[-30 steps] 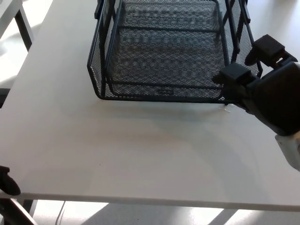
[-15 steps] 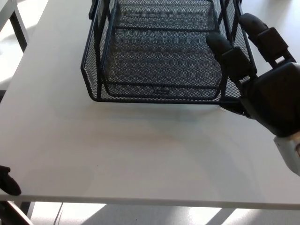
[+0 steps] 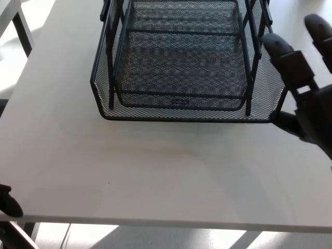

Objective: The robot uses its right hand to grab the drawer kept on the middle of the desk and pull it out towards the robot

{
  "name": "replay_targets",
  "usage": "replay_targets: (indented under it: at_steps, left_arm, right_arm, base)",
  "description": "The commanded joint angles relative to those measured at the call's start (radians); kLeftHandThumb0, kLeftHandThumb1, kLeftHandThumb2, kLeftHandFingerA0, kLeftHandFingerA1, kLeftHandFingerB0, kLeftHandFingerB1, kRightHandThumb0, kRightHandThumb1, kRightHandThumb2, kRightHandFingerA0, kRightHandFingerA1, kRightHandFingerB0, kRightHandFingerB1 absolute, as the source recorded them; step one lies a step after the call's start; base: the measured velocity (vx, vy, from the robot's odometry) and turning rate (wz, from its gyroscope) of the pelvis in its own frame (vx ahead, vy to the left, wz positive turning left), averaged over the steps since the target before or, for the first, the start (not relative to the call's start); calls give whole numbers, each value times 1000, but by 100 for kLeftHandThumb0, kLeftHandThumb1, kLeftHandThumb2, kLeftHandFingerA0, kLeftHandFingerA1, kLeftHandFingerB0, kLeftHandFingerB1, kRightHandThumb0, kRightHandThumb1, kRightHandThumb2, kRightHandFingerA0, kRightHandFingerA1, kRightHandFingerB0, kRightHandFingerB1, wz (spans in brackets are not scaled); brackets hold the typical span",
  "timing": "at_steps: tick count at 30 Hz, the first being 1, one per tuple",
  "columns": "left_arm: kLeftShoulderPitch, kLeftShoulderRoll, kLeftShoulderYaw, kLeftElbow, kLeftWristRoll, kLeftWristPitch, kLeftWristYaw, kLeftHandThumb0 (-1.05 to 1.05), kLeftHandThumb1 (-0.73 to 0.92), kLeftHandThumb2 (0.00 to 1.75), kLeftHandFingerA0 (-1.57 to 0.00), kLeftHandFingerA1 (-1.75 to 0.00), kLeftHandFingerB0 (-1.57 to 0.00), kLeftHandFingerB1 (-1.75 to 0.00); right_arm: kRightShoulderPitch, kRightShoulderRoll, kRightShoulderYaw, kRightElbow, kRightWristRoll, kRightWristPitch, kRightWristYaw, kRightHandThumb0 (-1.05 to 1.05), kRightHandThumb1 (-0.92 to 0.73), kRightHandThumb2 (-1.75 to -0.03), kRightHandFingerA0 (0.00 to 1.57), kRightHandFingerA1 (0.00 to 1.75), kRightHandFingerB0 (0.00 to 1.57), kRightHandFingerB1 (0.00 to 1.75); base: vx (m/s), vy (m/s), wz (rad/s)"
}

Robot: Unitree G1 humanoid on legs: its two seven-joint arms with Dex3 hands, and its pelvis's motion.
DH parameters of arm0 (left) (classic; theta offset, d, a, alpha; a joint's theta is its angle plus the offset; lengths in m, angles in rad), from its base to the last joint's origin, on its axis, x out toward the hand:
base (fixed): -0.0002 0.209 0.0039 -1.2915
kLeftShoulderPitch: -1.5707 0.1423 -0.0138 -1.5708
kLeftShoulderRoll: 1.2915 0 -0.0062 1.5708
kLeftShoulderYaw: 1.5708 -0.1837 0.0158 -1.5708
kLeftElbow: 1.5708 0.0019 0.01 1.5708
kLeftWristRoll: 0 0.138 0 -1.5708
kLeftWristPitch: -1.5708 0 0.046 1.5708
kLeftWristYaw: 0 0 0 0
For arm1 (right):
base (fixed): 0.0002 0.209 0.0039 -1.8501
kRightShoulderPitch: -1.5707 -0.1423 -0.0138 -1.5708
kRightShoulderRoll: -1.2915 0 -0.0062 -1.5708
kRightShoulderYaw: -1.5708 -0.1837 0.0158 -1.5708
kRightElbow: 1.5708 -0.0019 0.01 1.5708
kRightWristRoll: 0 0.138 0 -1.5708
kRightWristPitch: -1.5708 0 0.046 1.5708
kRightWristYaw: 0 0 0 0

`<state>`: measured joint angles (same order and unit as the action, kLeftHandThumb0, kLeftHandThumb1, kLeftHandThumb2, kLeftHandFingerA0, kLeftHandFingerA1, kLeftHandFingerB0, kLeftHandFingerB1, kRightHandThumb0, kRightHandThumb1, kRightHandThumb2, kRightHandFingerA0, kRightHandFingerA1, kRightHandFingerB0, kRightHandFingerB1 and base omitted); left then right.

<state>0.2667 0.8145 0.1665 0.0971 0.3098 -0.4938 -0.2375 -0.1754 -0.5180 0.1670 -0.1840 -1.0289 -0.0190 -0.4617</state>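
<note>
A black wire-mesh drawer sits pulled out from its black mesh frame on the white desk, its front wall facing me. My right hand is at the drawer's right front corner, open, with its fingers spread and raised above the rim and its thumb low beside the corner; it holds nothing. Only a small black tip of my left hand shows at the bottom left edge of the head view.
The desk's near edge runs along the bottom, with bright floor below. The leg of another table stands at the top left.
My right hand let go of the drawer's right front corner, spread its fingers and drew away to the right. The drawer now sits slightly nearer to me.
</note>
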Motion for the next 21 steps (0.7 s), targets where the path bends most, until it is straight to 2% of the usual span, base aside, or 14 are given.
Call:
replay_targets:
  at_steps: [1,4,5,6,7,8,12,13,14,17,18,19,20,21]
  left_arm:
    - [13,2,14,14,11,6,2,-26,54,57,-79,-87,-82,-60]
    - [13,2,14,15,11,5,2,-26,54,57,-80,-88,-82,-61]
    - [21,3,17,13,8,17,-5,-27,55,57,-79,-86,-82,-59]
    - [28,3,20,0,9,24,-7,-27,55,57,-79,-85,-82,-59]
    - [30,3,21,-2,9,24,-7,-26,55,57,-78,-84,-82,-59]
    - [33,2,21,-4,8,23,-7,-27,55,57,-78,-85,-82,-60]
    - [32,-2,23,4,6,16,0,-26,55,57,-80,-86,-83,-60]
    - [31,-1,21,5,14,22,2,-26,55,57,-80,-85,-83,-59]
    - [30,-3,22,7,9,18,1,-25,55,57,-80,-87,-83,-59]
    - [33,-2,21,13,7,5,1,-25,55,57,-80,-86,-83,-59]
    - [35,-3,23,9,6,5,2,-26,54,57,-80,-86,-83,-59]
    - [36,-4,23,4,5,15,-1,-26,55,57,-80,-85,-83,-58]
    - [37,-5,24,4,4,20,-1,-26,55,57,-80,-85,-83,-58]
    - [35,-4,23,9,5,14,1,-26,55,57,-79,-85,-82,-59]
  right_arm:
    - [165,-59,-196,-90,91,25,65,-53,-49,-69,3,30,9,39]
    - [215,-57,-260,-103,105,18,69,-53,-48,-69,3,30,9,39]
    - [261,-66,-314,-81,95,8,11,-52,-54,-57,5,34,15,36]
    - [286,-75,-345,-68,104,-7,1,-53,-57,-58,0,38,12,34]
    - [307,-78,-368,-55,106,-8,-12,-55,-59,-59,0,32,10,33]
    - [344,-77,-412,-33,109,-6,-32,-58,-61,-59,0,33,10,34]
    - [385,-69,-481,19,136,-39,-69,-56,-59,-59,0,29,9,33]
    - [415,-72,-520,59,153,-50,-91,-57,-58,-59,0,29,6,32]
    - [430,-68,-537,69,161,-42,-80,-61,-37,-81,0,26,0,37]
    - [454,-71,-564,100,176,-75,-101,-64,-37,-80,0,23,0,35]
    - [475,-61,-619,211,245,-114,-153,-64,-63,-59,0,22,2,35]
    - [478,-63,-631,253,246,-120,-183,-71,-44,-88,0,24,1,39]
    - [474,-65,-632,271,242,-124,-194,-71,-44,-88,0,24,1,39]
    - [480,-72,-644,331,273,-155,-194,-68,-35,-76,0,20,0,33]
  base:
    - [0,0,0]
    - [0,0,0]
    - [0,0,0]
    - [0,0,0]
    - [0,0,0]
    - [0,0,0]
    - [0,0,0]
    - [0,0,0]
    - [0,0,0]
    - [0,0,0]
    - [0,0,0]
    - [0,0,0]
    - [0,0,0]
    - [0,0,0]
